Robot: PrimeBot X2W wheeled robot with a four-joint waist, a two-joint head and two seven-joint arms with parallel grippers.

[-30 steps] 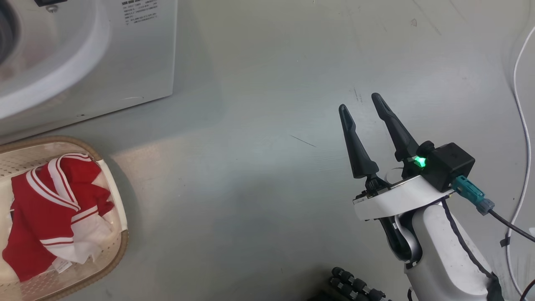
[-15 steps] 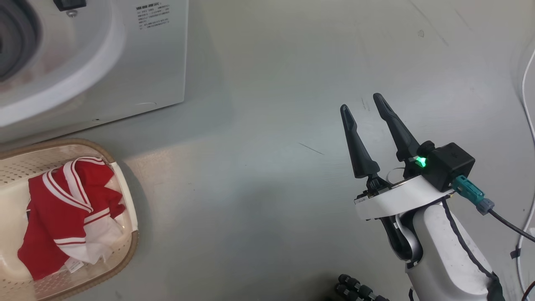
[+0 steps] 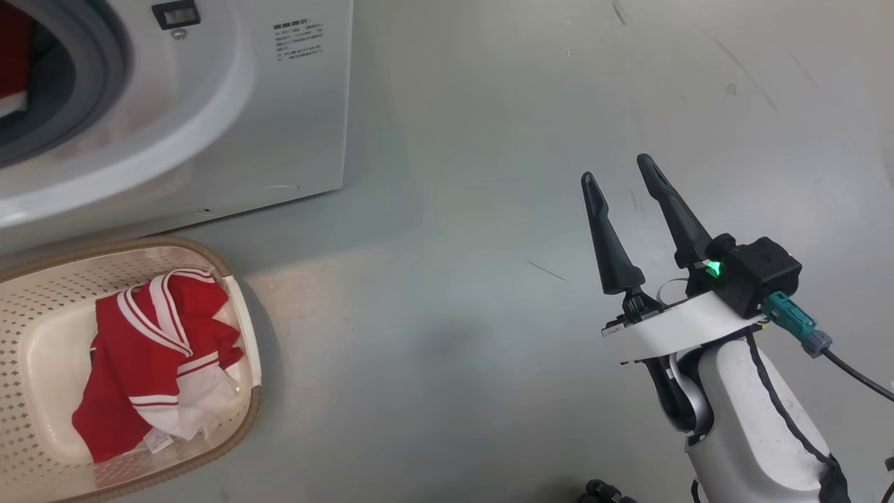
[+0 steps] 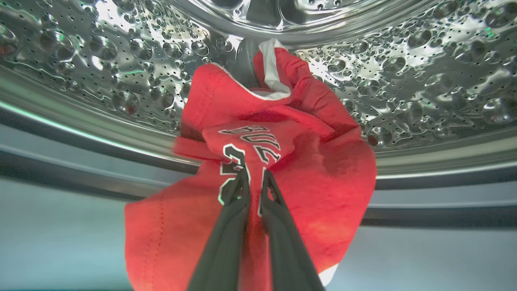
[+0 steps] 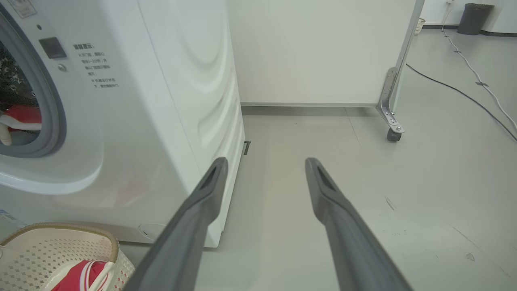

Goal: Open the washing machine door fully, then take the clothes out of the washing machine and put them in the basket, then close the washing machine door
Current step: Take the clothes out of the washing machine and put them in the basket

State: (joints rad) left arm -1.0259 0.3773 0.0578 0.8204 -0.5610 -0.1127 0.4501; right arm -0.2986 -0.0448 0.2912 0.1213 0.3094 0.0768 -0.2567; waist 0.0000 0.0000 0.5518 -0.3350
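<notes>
Inside the dimpled steel drum (image 4: pixel 404 64) my left gripper (image 4: pixel 254 176) is shut on a red garment (image 4: pixel 315 161) with white-edged lettering, which hangs over the drum's lip. The washing machine (image 3: pixel 293 126) stands at the upper left, and red cloth (image 5: pixel 20 115) shows through its grey-ringed opening. The cream basket (image 3: pixel 241 426) sits on the floor in front of it and holds a red and white garment (image 3: pixel 150 370). My right gripper (image 3: pixel 618 170) hovers open over bare floor to the right, with nothing between its fingers (image 5: pixel 202 202). The washing machine door is out of view.
Grey floor stretches right of the machine. A white partition on a castor (image 5: pixel 394 131) stands behind it, cables (image 5: pixel 464 95) trail across the floor at the far right, and a dark bin (image 5: pixel 474 18) sits in the far corner.
The head camera has swung left and up, bringing more of the machine's opening and the basket into view. My left gripper has closed. The right arm has stayed put.
</notes>
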